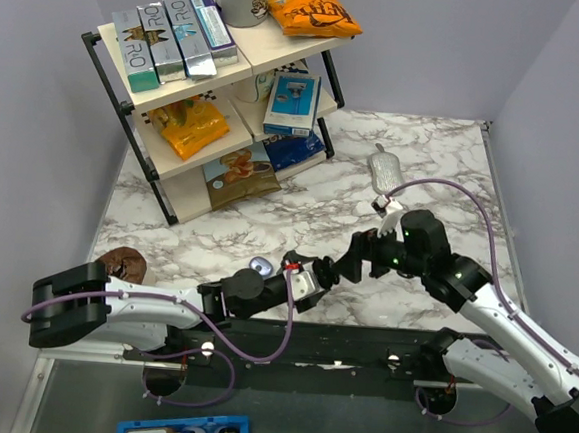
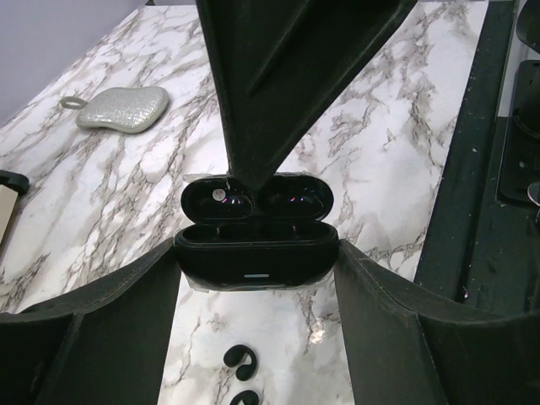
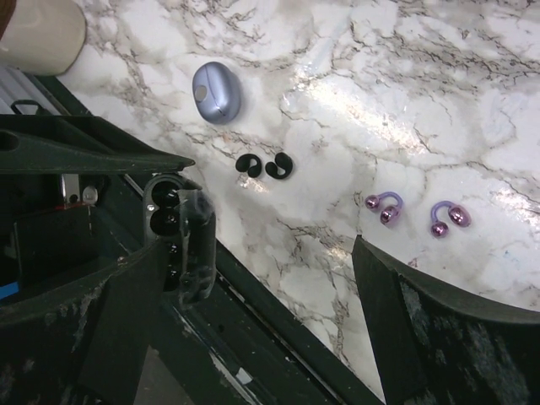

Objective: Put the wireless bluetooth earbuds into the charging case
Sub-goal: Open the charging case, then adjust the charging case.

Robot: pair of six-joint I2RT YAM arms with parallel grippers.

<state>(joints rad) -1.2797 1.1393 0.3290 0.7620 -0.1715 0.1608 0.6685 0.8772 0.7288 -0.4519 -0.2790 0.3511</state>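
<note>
update: spotted black earbuds (image 3: 253,170) and purple earbuds (image 3: 389,217) loose on table (image 3: 380,101), shut lavender case (image 3: 216,91) near the black pair. saw left gripper (image 2: 257,245) clamped on open black case (image 2: 256,261), right gripper (image 3: 253,261) spread wide.

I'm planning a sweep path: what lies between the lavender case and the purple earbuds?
In the right wrist view, the black earbuds lie roughly between the lavender case and the purple earbuds; the rest of that stretch is bare marble.
</note>
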